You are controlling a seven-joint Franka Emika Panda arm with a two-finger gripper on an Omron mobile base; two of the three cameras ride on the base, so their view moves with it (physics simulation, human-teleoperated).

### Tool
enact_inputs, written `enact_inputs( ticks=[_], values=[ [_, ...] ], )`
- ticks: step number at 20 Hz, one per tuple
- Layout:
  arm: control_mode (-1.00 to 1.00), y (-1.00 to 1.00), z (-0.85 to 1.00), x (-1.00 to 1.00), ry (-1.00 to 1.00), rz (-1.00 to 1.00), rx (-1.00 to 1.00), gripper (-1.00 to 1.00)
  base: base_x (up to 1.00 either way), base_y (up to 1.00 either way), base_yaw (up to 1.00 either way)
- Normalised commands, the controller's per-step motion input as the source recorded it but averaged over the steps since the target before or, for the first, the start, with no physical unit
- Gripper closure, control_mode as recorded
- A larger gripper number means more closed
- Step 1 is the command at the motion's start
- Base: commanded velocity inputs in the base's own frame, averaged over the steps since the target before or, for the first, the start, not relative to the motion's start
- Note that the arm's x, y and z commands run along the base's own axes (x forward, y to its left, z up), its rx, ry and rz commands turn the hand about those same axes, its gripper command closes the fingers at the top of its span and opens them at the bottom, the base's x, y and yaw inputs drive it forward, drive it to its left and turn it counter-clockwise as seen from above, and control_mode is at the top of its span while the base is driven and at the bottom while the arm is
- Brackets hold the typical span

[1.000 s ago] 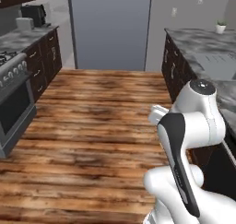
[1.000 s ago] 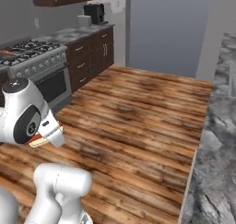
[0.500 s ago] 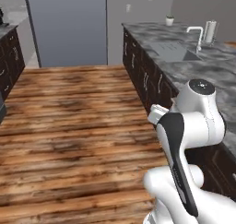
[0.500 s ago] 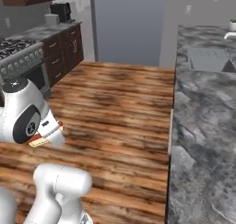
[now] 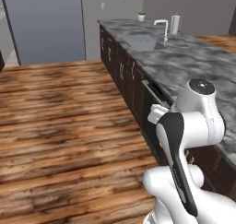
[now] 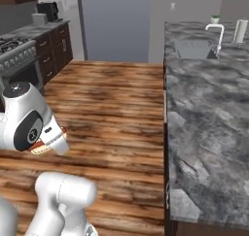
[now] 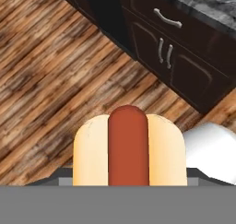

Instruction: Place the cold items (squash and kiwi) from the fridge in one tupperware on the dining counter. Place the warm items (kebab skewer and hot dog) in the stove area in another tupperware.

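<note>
Fingers apparently clamped around hot dog [image 7: 129,147]

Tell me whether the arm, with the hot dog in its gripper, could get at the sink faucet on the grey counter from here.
Probably not. The faucet stands at the far end of the counter, while the arm is folded low beside the base, its gripper shut on the hot dog over the wood floor.

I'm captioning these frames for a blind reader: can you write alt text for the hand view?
A tan bun with a reddish-brown sausage, a hot dog, sits close to the camera at the bottom of the view. Below it lie a brown wood-plank floor and dark cabinet doors with silver handles.
</note>
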Motion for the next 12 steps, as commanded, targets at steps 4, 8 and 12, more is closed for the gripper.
enact_inputs(
  ticks=[4,8,12],
  values=[
    [1.00,0.00,0.00,0.00,0.00,0.00,0.00,1.00,-1.00,-0.28,-0.23],
    [1.00,0.00,0.00,0.00,0.00,0.00,0.00,1.00,-0.97,-0.50,-0.19],
    [1.00,0.00,0.00,0.00,0.00,0.00,0.00,1.00,-0.14,-1.00,0.00]
  ],
)
